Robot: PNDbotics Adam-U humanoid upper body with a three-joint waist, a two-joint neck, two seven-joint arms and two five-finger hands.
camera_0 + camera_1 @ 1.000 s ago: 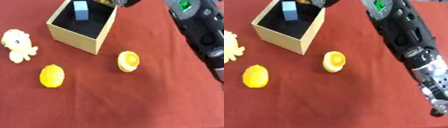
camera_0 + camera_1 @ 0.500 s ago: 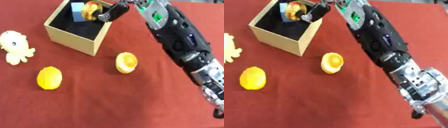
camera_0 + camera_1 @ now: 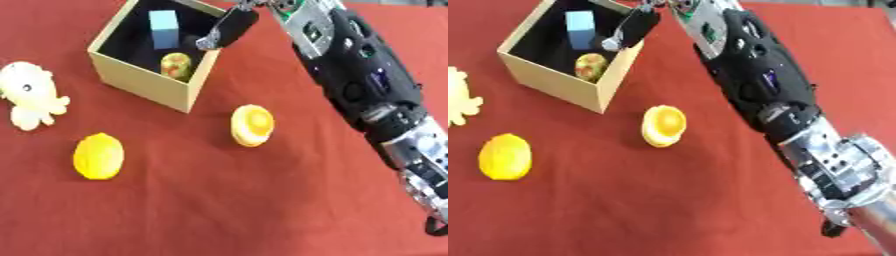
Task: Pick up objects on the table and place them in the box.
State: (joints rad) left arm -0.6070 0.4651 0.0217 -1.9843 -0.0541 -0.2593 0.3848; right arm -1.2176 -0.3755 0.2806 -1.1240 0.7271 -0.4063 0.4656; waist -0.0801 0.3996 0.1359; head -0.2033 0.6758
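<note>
The robot's right hand (image 3: 229,26) hangs over the far right corner of the open tan cardboard box (image 3: 140,86), its black fingers (image 3: 217,37) straight and released, grasping nothing. Inside the box, a round yellow-and-red ball (image 3: 177,65) lies just below and to the left of the fingertips, apart from them, with a light blue block (image 3: 164,23) behind it. On the red desk (image 3: 227,200) in front of the box lie a yellow lemon-shaped toy (image 3: 98,156), a round yellow-orange toy (image 3: 252,125), and, left of the box, a cream plush octopus (image 3: 29,95).
</note>
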